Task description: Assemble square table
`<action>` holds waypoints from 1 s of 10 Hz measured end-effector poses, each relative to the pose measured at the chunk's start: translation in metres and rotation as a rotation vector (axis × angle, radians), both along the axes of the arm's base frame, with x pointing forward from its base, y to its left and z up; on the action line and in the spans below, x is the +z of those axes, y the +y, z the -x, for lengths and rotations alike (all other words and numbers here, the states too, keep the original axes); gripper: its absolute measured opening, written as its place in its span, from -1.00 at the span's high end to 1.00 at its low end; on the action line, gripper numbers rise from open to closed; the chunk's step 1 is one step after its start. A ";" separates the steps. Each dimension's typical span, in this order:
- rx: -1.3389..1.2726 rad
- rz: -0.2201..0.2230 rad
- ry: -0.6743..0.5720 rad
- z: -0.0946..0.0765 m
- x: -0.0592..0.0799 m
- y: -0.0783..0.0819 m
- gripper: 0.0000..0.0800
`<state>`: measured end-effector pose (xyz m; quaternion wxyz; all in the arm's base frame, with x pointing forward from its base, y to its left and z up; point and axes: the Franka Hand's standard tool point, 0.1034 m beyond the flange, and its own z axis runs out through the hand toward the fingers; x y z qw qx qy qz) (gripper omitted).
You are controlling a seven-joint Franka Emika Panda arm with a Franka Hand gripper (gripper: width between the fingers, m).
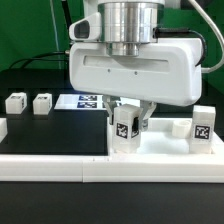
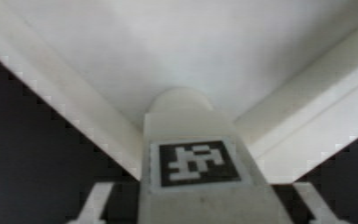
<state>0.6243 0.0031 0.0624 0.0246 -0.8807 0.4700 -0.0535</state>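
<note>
My gripper (image 1: 126, 130) is shut on a white leg block (image 1: 124, 124) that stands upright, its tag facing the exterior camera. The block is over the left end of the large white square slab (image 1: 170, 150), on the exterior view's right. In the wrist view the same leg block (image 2: 197, 150) runs between my fingers (image 2: 98, 198), which press both of its sides, and my gripper (image 2: 197, 202) closes around its near end. The white slab (image 2: 105, 60) fills the background there. Whether the block's foot touches the slab I cannot tell.
Two loose leg blocks (image 1: 15, 101) (image 1: 42, 102) lie on the black mat at the exterior view's left. Another leg block (image 1: 202, 125) stands at the right. The marker board (image 1: 88, 100) lies behind my gripper. A long low white border wall (image 1: 60, 167) runs along the front.
</note>
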 end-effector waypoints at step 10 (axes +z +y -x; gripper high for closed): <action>-1.221 -0.269 0.039 0.000 -0.001 0.003 0.27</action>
